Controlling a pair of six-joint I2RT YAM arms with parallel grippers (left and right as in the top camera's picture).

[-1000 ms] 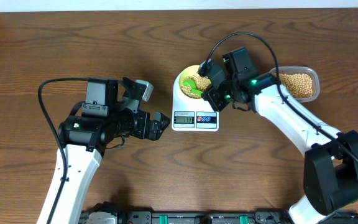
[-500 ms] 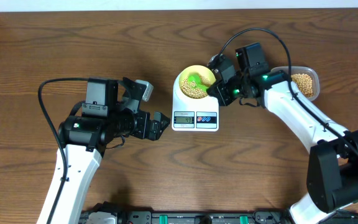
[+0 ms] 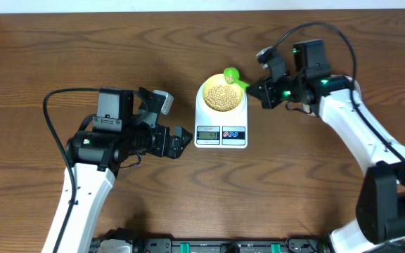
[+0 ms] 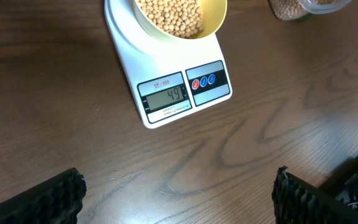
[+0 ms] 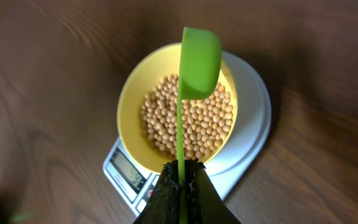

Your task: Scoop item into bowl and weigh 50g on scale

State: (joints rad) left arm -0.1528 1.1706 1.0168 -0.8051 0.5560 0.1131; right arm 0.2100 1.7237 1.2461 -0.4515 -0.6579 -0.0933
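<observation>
You have the yellow bowl (image 5: 128, 107) standing on the white scale (image 4: 124, 51), filled with tan beans (image 5: 160, 121); the display reads 49. A clear tub (image 4: 319, 7) beside the scale holds more beans. Your right gripper (image 5: 180, 169) has its jaws closed tight on the thin handle of the green scoop (image 5: 199, 59), whose head is over the bowl's rim. Your left gripper (image 4: 178, 186) is wide open and holds nothing.

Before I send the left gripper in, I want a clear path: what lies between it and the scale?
Only bare table between left gripper and scale; the left wrist view shows it, overhead agrees.
</observation>
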